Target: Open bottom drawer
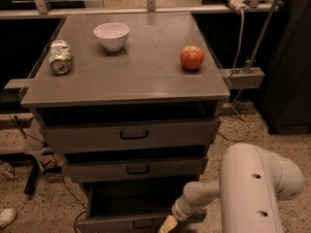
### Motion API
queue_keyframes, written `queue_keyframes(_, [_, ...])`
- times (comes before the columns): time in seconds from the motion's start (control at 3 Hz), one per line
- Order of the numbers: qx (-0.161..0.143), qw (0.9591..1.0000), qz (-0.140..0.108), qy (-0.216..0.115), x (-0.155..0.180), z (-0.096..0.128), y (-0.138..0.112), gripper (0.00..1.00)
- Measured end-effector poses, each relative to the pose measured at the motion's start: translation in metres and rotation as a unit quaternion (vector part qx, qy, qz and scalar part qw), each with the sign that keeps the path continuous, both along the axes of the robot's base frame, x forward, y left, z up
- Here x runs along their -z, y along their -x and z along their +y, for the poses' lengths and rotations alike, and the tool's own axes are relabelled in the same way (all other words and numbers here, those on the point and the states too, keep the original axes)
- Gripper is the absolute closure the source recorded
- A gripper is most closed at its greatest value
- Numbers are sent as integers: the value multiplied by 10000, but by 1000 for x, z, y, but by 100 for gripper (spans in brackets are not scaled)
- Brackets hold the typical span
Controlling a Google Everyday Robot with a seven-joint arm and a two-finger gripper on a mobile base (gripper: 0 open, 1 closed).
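The bottom drawer [116,222] is the lowest and narrowest of three grey drawer fronts. It stands pulled out, and its dark inside [133,198] shows behind the front panel. Its small black loop handle [143,224] sits at the lower edge of the view. My gripper [167,224] is on the end of the white arm [252,188]. It sits at the right part of that drawer's front, just right of the handle. Only its tan tip shows, at the bottom edge of the view.
The mid-sized drawer [136,169] and the tallest top drawer [131,135] are above it. On the cabinet top [146,76] are a crushed can [60,57], a white bowl [111,35] and a red apple [192,57]. Cables and a stand leg lie on the floor to the left [34,174].
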State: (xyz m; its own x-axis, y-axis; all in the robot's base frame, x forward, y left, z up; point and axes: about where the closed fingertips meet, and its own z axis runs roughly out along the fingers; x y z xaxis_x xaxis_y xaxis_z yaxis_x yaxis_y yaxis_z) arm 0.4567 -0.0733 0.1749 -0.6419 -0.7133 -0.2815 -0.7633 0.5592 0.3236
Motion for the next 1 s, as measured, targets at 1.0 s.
queue_keyframes(1.0, [526, 9979, 321, -207, -15, -43, 85, 0])
